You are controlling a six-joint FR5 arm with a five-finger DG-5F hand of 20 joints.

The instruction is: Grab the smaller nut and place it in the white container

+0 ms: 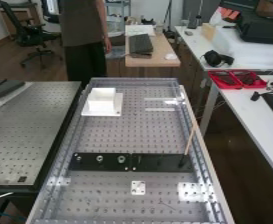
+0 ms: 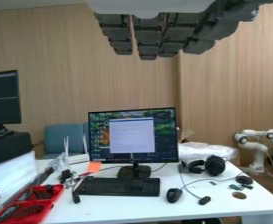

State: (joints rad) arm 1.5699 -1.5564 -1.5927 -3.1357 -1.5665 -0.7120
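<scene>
From here the smaller nut (image 1: 78, 158) stands on the bar (image 1: 89, 165), beside the larger nut (image 1: 100, 158); likely light, rigid, slippery, best pinched across its sides; the hand's (image 2: 148, 36) fingers point level, straight, unclenched; the container (image 1: 101, 106) sits beyond.

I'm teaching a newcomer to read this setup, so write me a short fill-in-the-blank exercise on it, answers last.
The smaller nut and the bearing stand on a flat ____ bar.
Between the smaller nut and the bearing stands the ____.
The white container is toward the bench's ____ end, not its near end.
The fingers of the hand are straight, so it is not shut but ____.
Missing words: black; larger nut; far; open.
</scene>
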